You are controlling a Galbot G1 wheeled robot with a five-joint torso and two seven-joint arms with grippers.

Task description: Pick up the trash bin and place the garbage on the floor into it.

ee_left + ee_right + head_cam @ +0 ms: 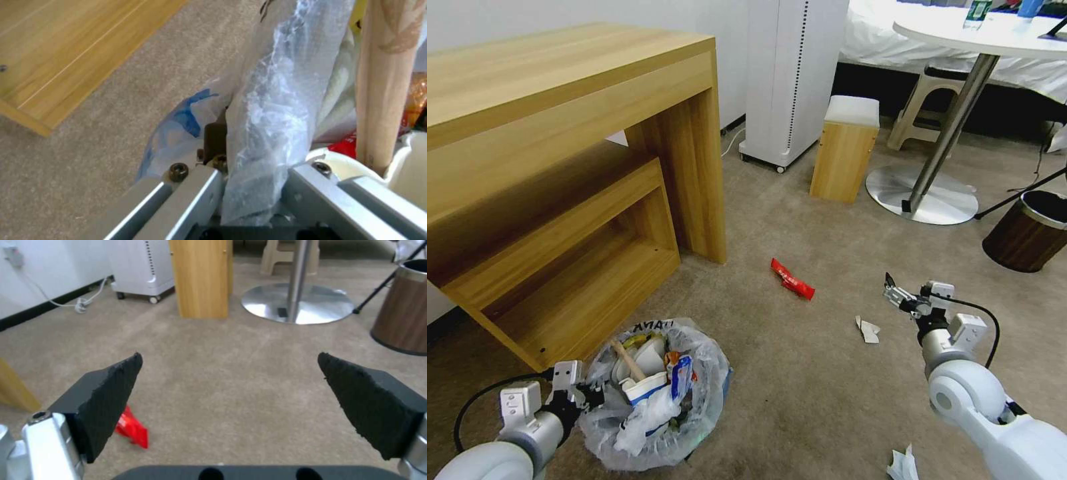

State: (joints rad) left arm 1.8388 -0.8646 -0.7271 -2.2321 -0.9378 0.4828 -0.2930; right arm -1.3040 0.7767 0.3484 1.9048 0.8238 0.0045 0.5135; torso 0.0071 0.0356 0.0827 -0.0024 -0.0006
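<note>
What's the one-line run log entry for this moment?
left gripper: shut on trash bin rim | right gripper: open, empty, above floor | loose: red wrapper, paper scraps

A big wooden desk (567,100) stands on the left, with a low shelf (580,267) under it. Next to it is a tall white machine on little wheels (790,73). A small wooden box stool with a white top (846,147) stands just beside that. A round white table (987,30) stands on a shiny metal pole with a flat round foot (924,193). A beige plastic stool (924,100) is behind the pole. A brown bin with a metal rim (1030,230) stands at the far right.
</note>
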